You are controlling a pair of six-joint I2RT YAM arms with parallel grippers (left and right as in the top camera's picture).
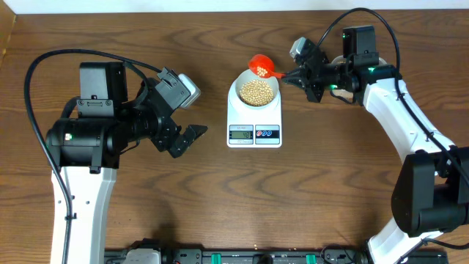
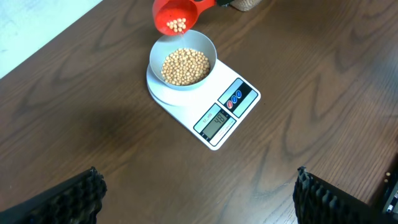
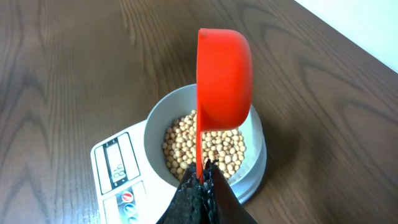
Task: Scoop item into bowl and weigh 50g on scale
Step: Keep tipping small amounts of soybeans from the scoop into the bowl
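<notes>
The tan beans [image 1: 255,91] fill the pale bowl [image 1: 236,89], which stands on the white scale [image 1: 254,134]. My right gripper [image 1: 288,77] is shut on the handle of a red scoop [image 1: 260,64]. The scoop is tipped on its side over the bowl's far rim. In the left wrist view a few beans [image 2: 178,25] lie in the scoop [image 2: 176,15], above the bowl [image 2: 205,43]. In the right wrist view the scoop [image 3: 224,78] hangs over the beans [image 3: 214,149], its handle pinched in my right gripper [image 3: 202,180]. My left gripper [image 1: 192,114] is open and holds nothing, left of the scale.
The scale's display and three round buttons [image 2: 234,99] face the table's front edge. Bare wood table [image 2: 298,124] surrounds the scale. The left arm's forearm and wrist fill the left side. The right arm [image 1: 399,117] reaches in from the right.
</notes>
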